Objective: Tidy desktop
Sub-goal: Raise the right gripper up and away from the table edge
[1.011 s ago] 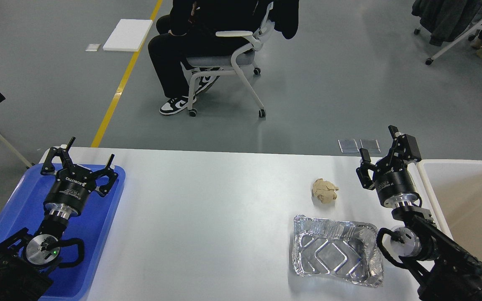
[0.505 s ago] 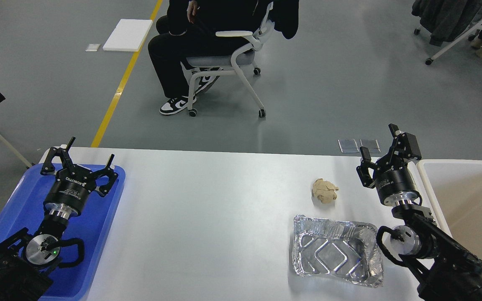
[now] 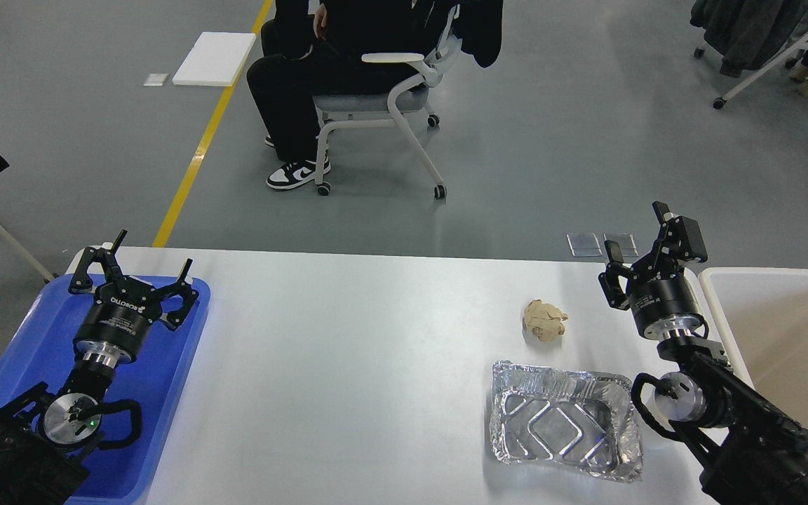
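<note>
The white desktop [image 3: 348,365] fills the lower view. On its right part lie a crumpled beige paper ball [image 3: 544,319] and, nearer to me, an empty silver foil tray [image 3: 564,429]. My right gripper [image 3: 635,235] is open and empty, held above the desktop's far right, to the right of the paper ball. My left gripper [image 3: 153,252] is open and empty, over the far end of the blue tray [image 3: 25,351].
A beige-white tub [image 3: 783,337] stands at the right edge of the desktop. A person sits on a white wheeled chair [image 3: 390,105] on the grey floor beyond the table. A yellow floor line [image 3: 200,147] runs at the far left.
My right gripper has risen slightly and shifted a little to the right. The seated person has moved one foot to the left. The left arm has not moved.
</note>
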Tool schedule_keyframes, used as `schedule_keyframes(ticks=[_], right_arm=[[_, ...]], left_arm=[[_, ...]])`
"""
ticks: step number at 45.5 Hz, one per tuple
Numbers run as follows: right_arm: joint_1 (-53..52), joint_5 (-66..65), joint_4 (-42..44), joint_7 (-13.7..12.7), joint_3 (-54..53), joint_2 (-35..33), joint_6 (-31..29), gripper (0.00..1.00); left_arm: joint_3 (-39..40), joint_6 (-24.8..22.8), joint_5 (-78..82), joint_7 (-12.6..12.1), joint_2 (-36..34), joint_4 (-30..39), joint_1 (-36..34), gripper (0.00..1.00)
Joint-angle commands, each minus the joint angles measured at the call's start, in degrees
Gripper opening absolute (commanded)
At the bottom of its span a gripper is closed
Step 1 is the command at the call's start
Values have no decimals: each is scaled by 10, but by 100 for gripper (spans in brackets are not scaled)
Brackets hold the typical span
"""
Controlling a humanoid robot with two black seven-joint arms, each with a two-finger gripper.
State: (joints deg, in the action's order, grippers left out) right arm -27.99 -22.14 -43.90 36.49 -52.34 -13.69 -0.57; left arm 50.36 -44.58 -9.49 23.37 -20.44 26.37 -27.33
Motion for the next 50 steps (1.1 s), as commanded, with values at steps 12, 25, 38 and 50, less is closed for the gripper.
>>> schedule_keyframes(ticks=[12,25,38,50], right_arm=[[-1,1,7,0,43,-24,1,100],[-64,17,3,0,155,-114,-4,100],[-202,46,-9,0,512,-219,-8,100],[-348,45,-99,0,768,-291,-15,100]], left_arm=[[0,-1,0,0,0,1,-1,99],[0,-1,0,0,1,1,-2,99],[0,-1,0,0,1,1,-2,99],[0,-1,0,-1,1,1,-1,99]])
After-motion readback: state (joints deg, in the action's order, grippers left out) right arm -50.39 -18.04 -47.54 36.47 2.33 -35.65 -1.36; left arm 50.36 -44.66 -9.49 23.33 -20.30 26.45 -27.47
